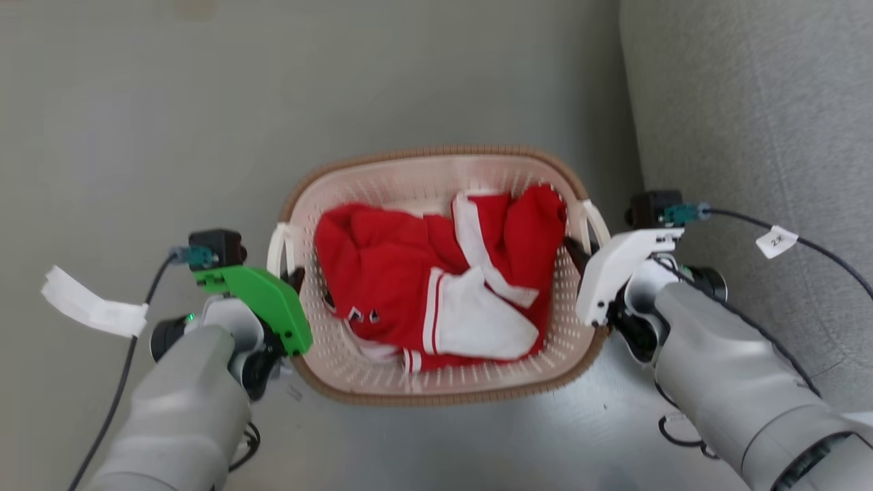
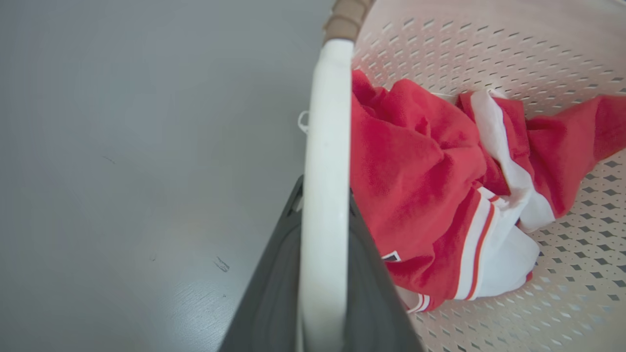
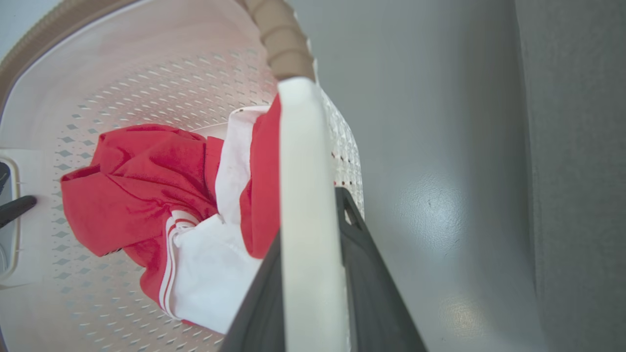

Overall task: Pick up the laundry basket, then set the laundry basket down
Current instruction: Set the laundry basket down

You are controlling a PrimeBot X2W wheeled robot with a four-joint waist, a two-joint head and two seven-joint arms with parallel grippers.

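Observation:
The laundry basket (image 1: 436, 151) is an oval cream perforated tub with a brown woven-look rim, in the middle of the head view. A red and white garment (image 1: 423, 273) lies crumpled inside it. My left gripper (image 1: 294, 278), under a green cover, is shut on the basket's left white handle (image 1: 276, 249). In the left wrist view that handle (image 2: 325, 171) runs between the dark fingers (image 2: 274, 293). My right gripper (image 1: 580, 256), under a white cover, is shut on the right handle (image 1: 595, 221), which the right wrist view shows as a white bar (image 3: 303, 195) between its fingers (image 3: 376, 278). Whether the basket touches the floor I cannot tell.
A grey upholstered piece of furniture (image 1: 750, 102) rises close along the right side, just beyond my right arm. Smooth grey floor (image 1: 136, 136) spreads to the left and behind the basket. Cables with white tags (image 1: 92, 307) trail from both wrists.

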